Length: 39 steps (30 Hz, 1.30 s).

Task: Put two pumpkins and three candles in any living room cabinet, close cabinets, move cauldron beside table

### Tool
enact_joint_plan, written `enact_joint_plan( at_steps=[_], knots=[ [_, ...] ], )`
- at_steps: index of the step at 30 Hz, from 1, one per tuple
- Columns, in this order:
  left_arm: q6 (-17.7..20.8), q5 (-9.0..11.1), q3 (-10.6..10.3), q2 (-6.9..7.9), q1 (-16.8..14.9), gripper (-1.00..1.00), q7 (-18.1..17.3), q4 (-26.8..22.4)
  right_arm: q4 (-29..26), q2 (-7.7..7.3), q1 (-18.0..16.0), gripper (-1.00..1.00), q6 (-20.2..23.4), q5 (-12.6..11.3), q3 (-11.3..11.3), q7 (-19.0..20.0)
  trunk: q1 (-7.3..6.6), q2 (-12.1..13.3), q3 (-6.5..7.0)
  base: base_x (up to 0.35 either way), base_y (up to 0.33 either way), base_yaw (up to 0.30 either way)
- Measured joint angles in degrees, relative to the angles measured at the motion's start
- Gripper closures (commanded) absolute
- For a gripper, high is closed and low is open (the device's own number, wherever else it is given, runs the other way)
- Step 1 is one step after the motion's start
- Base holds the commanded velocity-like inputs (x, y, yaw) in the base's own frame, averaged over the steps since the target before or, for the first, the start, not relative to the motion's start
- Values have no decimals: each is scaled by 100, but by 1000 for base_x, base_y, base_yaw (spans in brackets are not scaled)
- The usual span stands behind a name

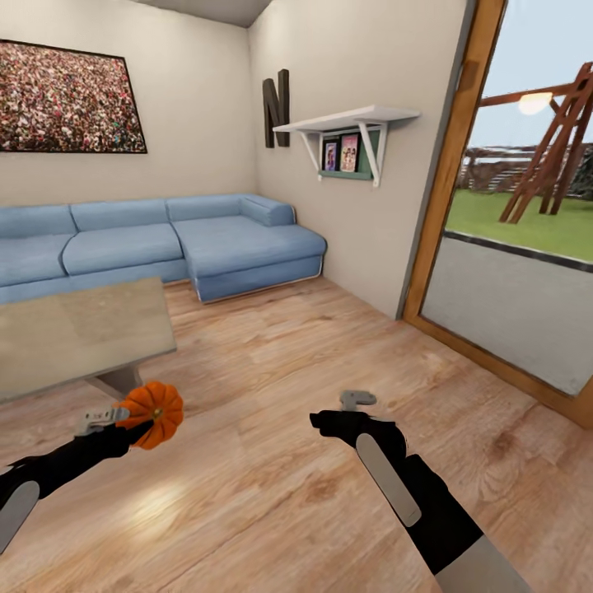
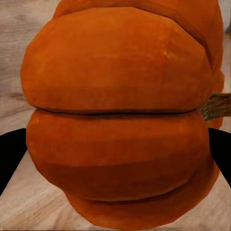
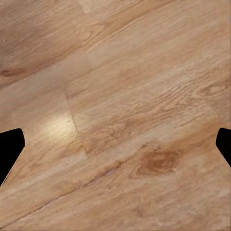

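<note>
The left gripper (image 1: 123, 418) is clamped on an orange pumpkin (image 1: 156, 412), held just off the table's (image 1: 82, 329) near corner. The right gripper (image 1: 356, 401) hangs empty, fingers spread, above the wood floor (image 1: 272, 494).

The table (image 1: 82, 329) stands far left, with the sofa (image 1: 165, 247) behind it along the far wall. A pumpkin (image 1: 155, 412) sits in the left gripper (image 1: 123, 418) just near of the table; the glass door (image 1: 511, 247) lies right.

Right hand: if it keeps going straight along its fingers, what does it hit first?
The wood floor, most likely. The right hand is open and empty, and its wrist view looks along the fingers at bare planks with nothing between. How far off the floor is can't be judged.
</note>
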Motion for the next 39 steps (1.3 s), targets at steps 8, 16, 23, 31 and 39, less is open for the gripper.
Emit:
enact_joint_plan(
  at_steps=[8,16,23,31,39],
  knots=[
    [46,22,-7,0,-3,100,3,0,-5,-1,1,-100,-5,-1,-4,1,-21,11,178,0,0,78],
    [47,22,-14,0,-2,100,3,7,-1,2,0,-100,-5,6,0,2,-42,21,363,0,0,181],
    [47,19,1,0,0,100,-5,-5,3,11,0,-100,-5,0,0,2,-44,23,401,0,0,277],
    [45,16,1,0,0,100,-5,-8,175,63,1,-100,-6,14,9,2,-42,23,419,-46,19,280],
    [44,5,1,0,1,100,-5,-7,196,98,0,-100,-5,18,26,2,-43,24,425,-113,63,286]
  ],
)
